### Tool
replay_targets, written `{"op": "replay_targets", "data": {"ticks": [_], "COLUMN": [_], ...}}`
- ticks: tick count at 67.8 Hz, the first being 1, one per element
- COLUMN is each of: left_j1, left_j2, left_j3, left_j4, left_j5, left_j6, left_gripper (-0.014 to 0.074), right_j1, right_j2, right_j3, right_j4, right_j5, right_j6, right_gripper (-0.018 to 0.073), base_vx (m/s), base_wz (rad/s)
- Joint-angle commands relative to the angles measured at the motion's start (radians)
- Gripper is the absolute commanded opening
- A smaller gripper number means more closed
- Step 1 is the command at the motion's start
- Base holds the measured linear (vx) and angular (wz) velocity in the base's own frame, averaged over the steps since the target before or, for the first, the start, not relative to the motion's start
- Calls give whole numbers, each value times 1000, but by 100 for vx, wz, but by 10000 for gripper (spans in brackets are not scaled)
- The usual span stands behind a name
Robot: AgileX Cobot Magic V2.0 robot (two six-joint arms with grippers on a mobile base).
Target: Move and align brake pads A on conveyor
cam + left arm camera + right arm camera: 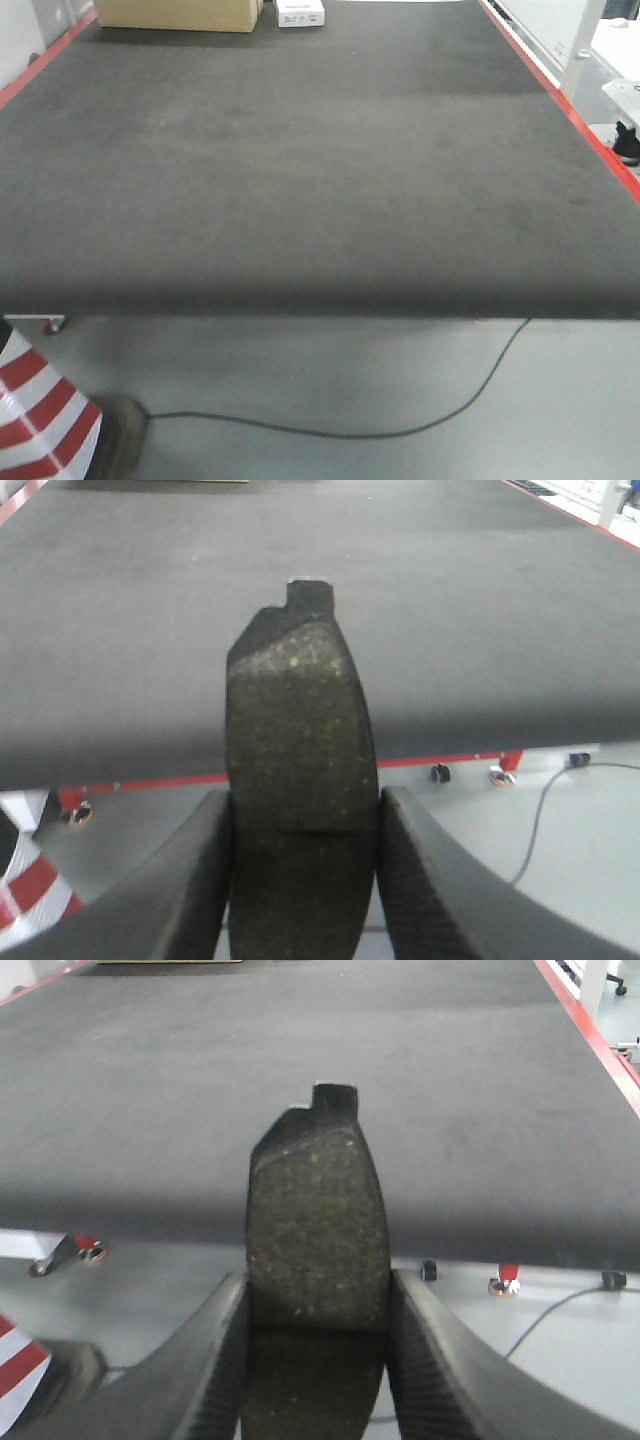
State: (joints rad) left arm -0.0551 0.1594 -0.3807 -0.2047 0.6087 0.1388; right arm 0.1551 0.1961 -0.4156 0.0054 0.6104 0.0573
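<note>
I see my left hand (303, 805) clamped on a brake pad (298, 710), its tab end pointing to 12 o'clock. My right hand (318, 1285) grips a second pad (318, 1200) likewise. The conveyor (320, 180) lies at 12 o'clock of both.

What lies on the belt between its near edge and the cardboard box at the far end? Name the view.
Nothing: the front view shows the conveyor bare from its near edge to the cardboard box.
</note>
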Motion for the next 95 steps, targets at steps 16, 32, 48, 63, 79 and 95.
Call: {"op": "replay_targets", "data": {"ticks": [16,32,48,63,79,95], "left_j1": [-3,-3,-3,-3,-3,-3], "left_j2": [13,13,13,13,13,13], "left_j3": [-29,-29,-29,-29,-29,-29], "left_j4": [-15,-15,-15,-15,-15,-15], "left_j5": [-97,-97,-97,-97,-97,-97], "left_j6": [1,1,1,1,1,1], "left_gripper": [-6,-6,-6,-6,-6,-6], "right_j1": [-5,-5,-5,-5,-5,-5], "right_j2": [10,10,10,10,10,10], "right_j3": [-31,-31,-31,-31,-31,-31], "right_j4": [-5,-5,-5,-5,-5,-5], "right_j5": [-99,-99,-99,-99,-99,-99], "right_j6": [-7,-7,-7,-7,-7,-7], "right_gripper": [-7,-7,-7,-7,-7,-7], "base_vx": [39,36,34,31,26,14], "base_wz": [0,0,-1,-2,-1,1]}}
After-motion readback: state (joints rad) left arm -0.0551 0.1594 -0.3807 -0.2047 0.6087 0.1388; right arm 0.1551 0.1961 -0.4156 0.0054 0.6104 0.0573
